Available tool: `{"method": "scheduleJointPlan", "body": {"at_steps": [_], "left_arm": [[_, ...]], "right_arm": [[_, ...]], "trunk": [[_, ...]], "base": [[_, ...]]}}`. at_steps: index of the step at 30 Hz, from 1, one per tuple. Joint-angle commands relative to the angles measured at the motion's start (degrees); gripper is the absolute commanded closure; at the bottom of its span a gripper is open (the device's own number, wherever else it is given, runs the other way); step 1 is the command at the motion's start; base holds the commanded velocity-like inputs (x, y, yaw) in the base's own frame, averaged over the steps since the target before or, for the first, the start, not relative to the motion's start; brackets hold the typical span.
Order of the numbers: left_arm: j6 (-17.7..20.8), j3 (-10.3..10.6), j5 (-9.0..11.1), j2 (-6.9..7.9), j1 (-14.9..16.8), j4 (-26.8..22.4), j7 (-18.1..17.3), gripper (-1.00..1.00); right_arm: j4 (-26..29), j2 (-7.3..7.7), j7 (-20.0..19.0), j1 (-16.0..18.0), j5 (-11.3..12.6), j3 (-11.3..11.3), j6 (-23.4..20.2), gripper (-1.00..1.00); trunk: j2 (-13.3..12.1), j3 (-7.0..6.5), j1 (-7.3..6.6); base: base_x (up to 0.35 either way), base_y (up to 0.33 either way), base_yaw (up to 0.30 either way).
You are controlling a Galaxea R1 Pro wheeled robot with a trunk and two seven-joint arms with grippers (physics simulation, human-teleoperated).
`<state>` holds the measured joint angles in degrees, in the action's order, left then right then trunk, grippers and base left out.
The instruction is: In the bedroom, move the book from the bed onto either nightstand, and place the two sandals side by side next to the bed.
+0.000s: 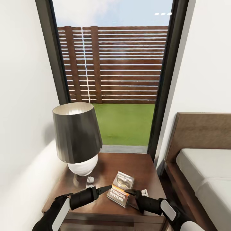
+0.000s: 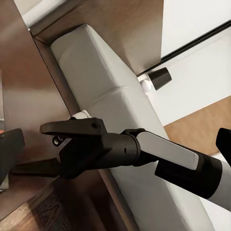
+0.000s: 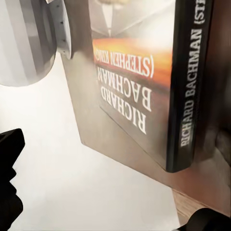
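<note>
The book (image 1: 121,188) lies flat on the nightstand (image 1: 141,166), cover up, near the front edge. Close up in the right wrist view, the book (image 3: 139,86) reads "RICHARD BACHMAN". My right gripper (image 1: 130,192) is open at the book's right edge, its jaws apart in the left wrist view (image 2: 31,149). The left gripper (image 1: 103,189) points at the book's left edge and is open, with one finger (image 2: 9,149) at each side of its own view. The bed (image 1: 205,173) stands to the right of the nightstand. The sandals are out of view.
A table lamp (image 1: 76,134) with a dark shade and white base takes up the nightstand's back left. A white wall (image 1: 19,128) runs close along the left. A tall window (image 1: 112,64) lies straight ahead. The dark headboard (image 1: 202,134) rises at the right.
</note>
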<state>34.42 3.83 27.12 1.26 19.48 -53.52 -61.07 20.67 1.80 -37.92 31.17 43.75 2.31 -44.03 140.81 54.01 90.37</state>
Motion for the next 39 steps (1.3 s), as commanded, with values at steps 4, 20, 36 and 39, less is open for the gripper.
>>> {"method": "scheduleJointPlan", "body": {"at_steps": [4, 20, 36, 39], "left_arm": [[0.47, 0.16, 0.47, 0.06, 0.03, 0.00, 0.07, -1.00], [0.47, 0.18, 0.47, 0.06, 0.02, 0.01, 0.07, -1.00], [0.41, 0.20, 0.43, 0.05, 0.03, 1.36, 0.13, -1.00], [0.39, 0.21, 0.44, 0.04, 0.03, 1.58, 0.15, -1.00]], "right_arm": [[0.00, 0.04, -0.05, 0.03, 0.28, 0.24, -0.18, -1.00], [0.00, 0.05, -0.05, 0.03, 0.28, 0.23, -0.18, -1.00], [-0.02, 0.05, -0.05, 0.03, 0.28, 0.23, -0.18, -1.00], [-0.02, 0.05, -0.05, 0.03, 0.28, 0.23, -0.18, -1.00]], "trunk": [[0.02, 0.06, -0.01], [0.02, 0.06, -0.01], [0.02, 0.06, -0.01], [0.02, 0.06, -0.01]], "base": [[0.000, 0.000, 0.000], [-0.026, 0.000, 0.000], [-0.099, 0.000, 0.000], [-0.195, 0.000, 0.000]]}}
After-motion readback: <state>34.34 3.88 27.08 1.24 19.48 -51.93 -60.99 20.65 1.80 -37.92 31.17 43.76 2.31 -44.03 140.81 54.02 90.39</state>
